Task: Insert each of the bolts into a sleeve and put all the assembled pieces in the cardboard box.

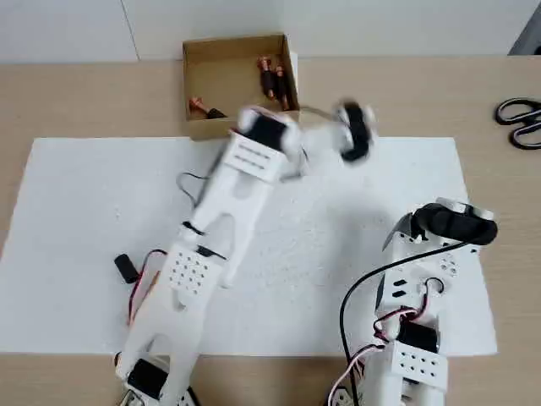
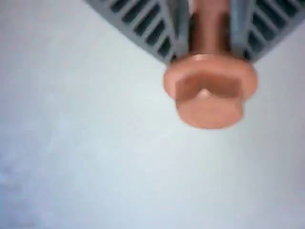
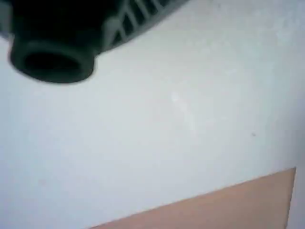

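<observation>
Well, the bolt (image 2: 208, 90) is copper-coloured, with a smooth shank and a flanged hexagonal head. It hangs above the white sheet (image 2: 71, 152), and the left jaws are closed on its shank, a ribbed grey face pressing each side. The sleeve (image 3: 52, 59) is a short black tube with an open round mouth, raised over the sheet; the right jaws grip it, with one ribbed face visible beside it. That wrist view adds a strip of bare table (image 3: 228, 205) past the sheet's edge. The high view gives the wider layout: the left arm (image 1: 228, 211) stretches across the sheet, its blurred end just in front of the cardboard box (image 1: 196, 51), where copper-and-black assembled pieces (image 1: 272, 78) lie. The right arm (image 1: 414, 288) stands folded near the sheet's right edge, well apart from the box.
</observation>
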